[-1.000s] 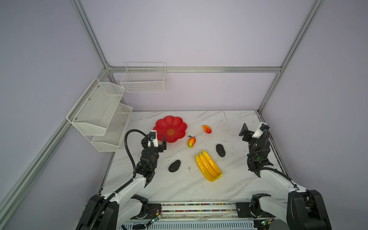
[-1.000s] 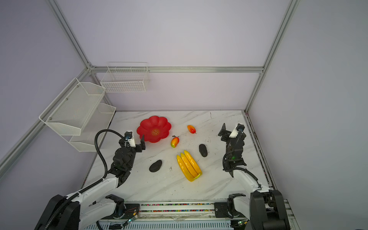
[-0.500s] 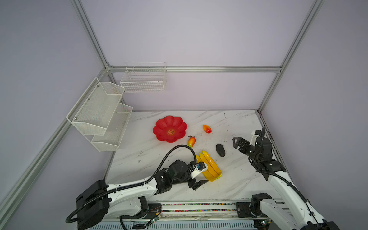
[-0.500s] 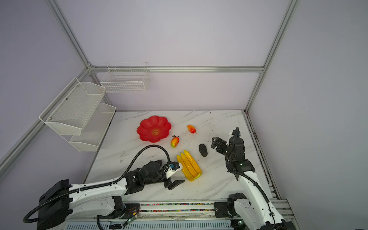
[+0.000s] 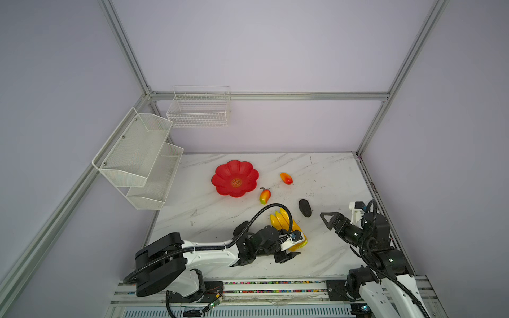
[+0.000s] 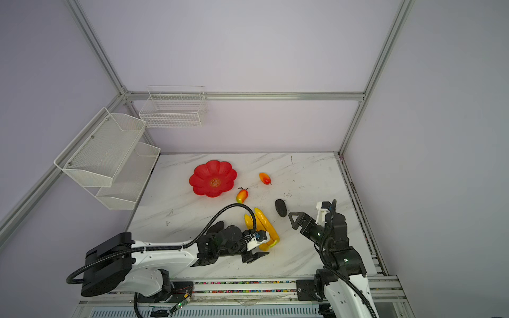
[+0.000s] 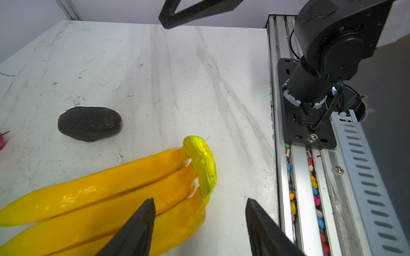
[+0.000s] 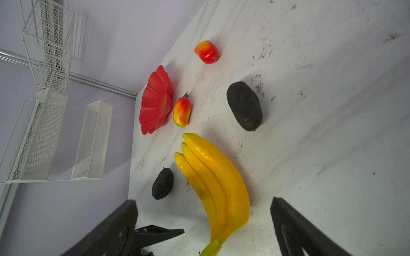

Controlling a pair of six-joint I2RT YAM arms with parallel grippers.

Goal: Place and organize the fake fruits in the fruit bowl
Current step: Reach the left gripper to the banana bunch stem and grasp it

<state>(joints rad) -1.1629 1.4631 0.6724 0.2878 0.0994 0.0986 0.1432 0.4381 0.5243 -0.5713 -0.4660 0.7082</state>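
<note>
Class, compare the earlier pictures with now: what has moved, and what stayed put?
The left gripper swung from beside the fruit bowl down to the stem end of the bananas, jaws open around it. The right gripper dropped lower and reached inward. Nothing else moved.

Marble counter (image 5: 330, 176): red bowl (image 5: 235, 178) toward the far edge, two mangoes (image 5: 265, 195) (image 5: 286, 178), two avocados (image 5: 305, 208) (image 8: 162, 183), bananas (image 5: 282, 220) near the front edge.

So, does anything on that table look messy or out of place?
Nothing looks spilled or broken. The red bowl sits empty while the bananas, nearer mango, farther mango, one avocado and other avocado lie scattered on the table, whose marble top is scuffed with dark marks.
</note>
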